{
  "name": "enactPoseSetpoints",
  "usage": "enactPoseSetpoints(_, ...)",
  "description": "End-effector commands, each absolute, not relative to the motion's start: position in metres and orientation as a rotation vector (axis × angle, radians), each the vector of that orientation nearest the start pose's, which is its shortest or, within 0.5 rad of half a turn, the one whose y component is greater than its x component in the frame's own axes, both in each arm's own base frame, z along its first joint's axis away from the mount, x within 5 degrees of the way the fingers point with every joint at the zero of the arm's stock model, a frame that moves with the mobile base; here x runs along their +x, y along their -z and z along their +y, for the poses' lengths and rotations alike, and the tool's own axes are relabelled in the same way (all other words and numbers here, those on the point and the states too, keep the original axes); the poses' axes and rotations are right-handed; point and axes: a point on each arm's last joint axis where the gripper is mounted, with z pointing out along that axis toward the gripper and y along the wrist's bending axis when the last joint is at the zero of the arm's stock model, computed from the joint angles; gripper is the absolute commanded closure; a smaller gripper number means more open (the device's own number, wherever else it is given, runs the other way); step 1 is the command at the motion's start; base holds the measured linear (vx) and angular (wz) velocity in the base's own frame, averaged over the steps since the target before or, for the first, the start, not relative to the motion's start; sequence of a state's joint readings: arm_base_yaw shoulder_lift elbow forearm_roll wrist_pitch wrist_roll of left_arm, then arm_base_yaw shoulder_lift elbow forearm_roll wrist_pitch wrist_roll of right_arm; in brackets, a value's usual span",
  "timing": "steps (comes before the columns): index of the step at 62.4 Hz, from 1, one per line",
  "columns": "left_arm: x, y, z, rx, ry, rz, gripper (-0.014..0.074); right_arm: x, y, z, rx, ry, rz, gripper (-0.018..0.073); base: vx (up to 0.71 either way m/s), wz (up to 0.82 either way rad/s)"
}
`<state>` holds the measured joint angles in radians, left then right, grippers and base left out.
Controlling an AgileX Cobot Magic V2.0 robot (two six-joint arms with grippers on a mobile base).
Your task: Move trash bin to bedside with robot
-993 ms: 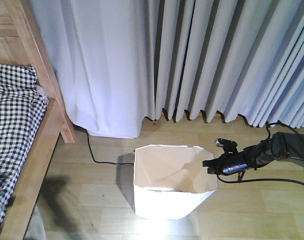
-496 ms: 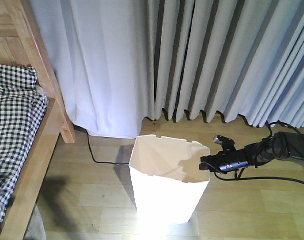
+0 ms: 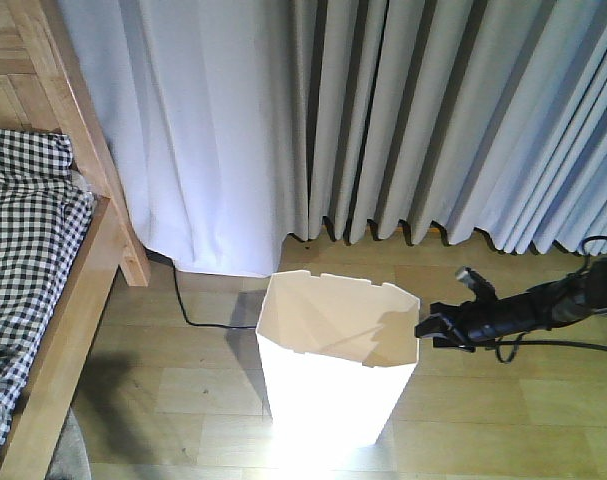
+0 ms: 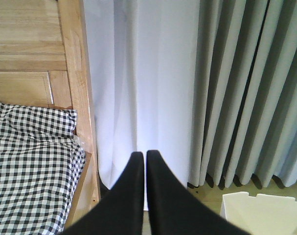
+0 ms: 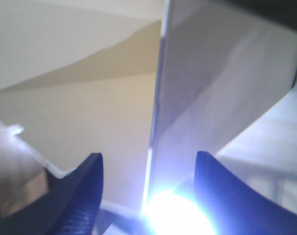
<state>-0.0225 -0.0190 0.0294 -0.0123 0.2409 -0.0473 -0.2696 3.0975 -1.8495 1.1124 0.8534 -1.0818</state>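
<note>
The white trash bin (image 3: pixel 335 370) stands upright on the wooden floor, a short way right of the bed frame (image 3: pixel 81 290) with its checked bedding (image 3: pixel 23 230). My right gripper (image 3: pixel 430 328) is at the bin's right rim, coming in from the right. In the right wrist view this gripper (image 5: pixel 149 155) is open, and the bin's wall edge (image 5: pixel 155 98) runs between its fingers without touching them. My left gripper (image 4: pixel 141 153) is shut on nothing and points at the curtain beside the bed post (image 4: pixel 82 98). A corner of the bin (image 4: pixel 261 213) shows at the lower right.
Long pale curtains (image 3: pixel 433 120) hang right behind the bin. A black cable (image 3: pixel 198 318) lies on the floor between bed and bin. A grey rug corner (image 3: pixel 68 455) shows by the bed's near end. Black cables (image 3: pixel 583 345) trail from the right arm.
The bin was tilted toward the camera and now stands upright. The right arm has drawn back to the right, its gripper now just at the rim.
</note>
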Motion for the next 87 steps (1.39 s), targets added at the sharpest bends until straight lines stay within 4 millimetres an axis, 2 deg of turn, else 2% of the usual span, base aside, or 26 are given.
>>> enactPoseSetpoints(1, 0.056, -0.179, -0.002, -0.034, 0.077, 1.687, 0.0602, 0.424, 0.141, -0.06, 0.088, -1.181, 2.781, 0.0202, 0.0, -0.01)
enactPoseSetpoints(8, 0.056, -0.179, -0.002, -0.034, 0.077, 1.687, 0.0602, 0.429, 0.113, -0.065, -0.013, -1.176, 2.83, 0.0244, 0.0, -0.01)
enactPoseSetpoints(16, 0.056, -0.179, -0.002, -0.034, 0.077, 1.687, 0.0602, 0.438, 0.072, -0.07, -0.11, -1.137, 2.848, 0.0309, 0.0, 0.0)
enactPoseSetpoints(30, 0.056, -0.179, -0.002, -0.034, 0.077, 1.687, 0.0602, 0.427, -0.01, -0.081, -0.158, -0.782, 2.823, 0.0417, 0.0, 0.0)
enactPoseSetpoints(36, 0.056, -0.179, -0.002, -0.034, 0.077, 1.687, 0.0602, 0.415, -0.054, -0.083, -0.192, -0.608, 2.791, 0.0419, 0.0, 0.0)
enactPoseSetpoints(41, 0.056, -0.179, -0.002, -0.034, 0.077, 1.687, 0.0602, 0.405, -0.091, -0.082, -0.21, -0.534, 2.743, 0.0418, 0.0, 0.0)
enactPoseSetpoints(47, 0.056, -0.179, -0.002, -0.034, 0.077, 1.687, 0.0602, 0.39, -0.147, -0.078, -0.223, -0.448, 2.65, 0.0418, 0.0, 0.0)
enactPoseSetpoints(57, 0.056, -0.179, -0.002, -0.034, 0.077, 1.687, 0.0602, 0.353, -0.227, -0.068, -0.237, -0.324, 2.491, 0.0418, 0.0, 0.0)
enactPoseSetpoints(68, 0.056, -0.179, -0.002, -0.034, 0.077, 1.687, 0.0602, 0.298, -0.294, -0.052, -0.302, -0.191, 2.31, 0.0418, 0.0, 0.0)
enactPoseSetpoints(80, 0.056, -0.179, -0.002, -0.034, 0.077, 1.687, 0.0602, 0.225, -0.348, -0.034, -0.241, -0.033, 2.042, 0.0418, 0.0, 0.0)
enactPoseSetpoints(87, 0.056, -0.179, -0.002, -0.034, 0.077, 1.687, 0.0602, 0.181, -0.364, -0.021, -0.137, 0.005, 1.839, 0.0417, 0.0, 0.0)
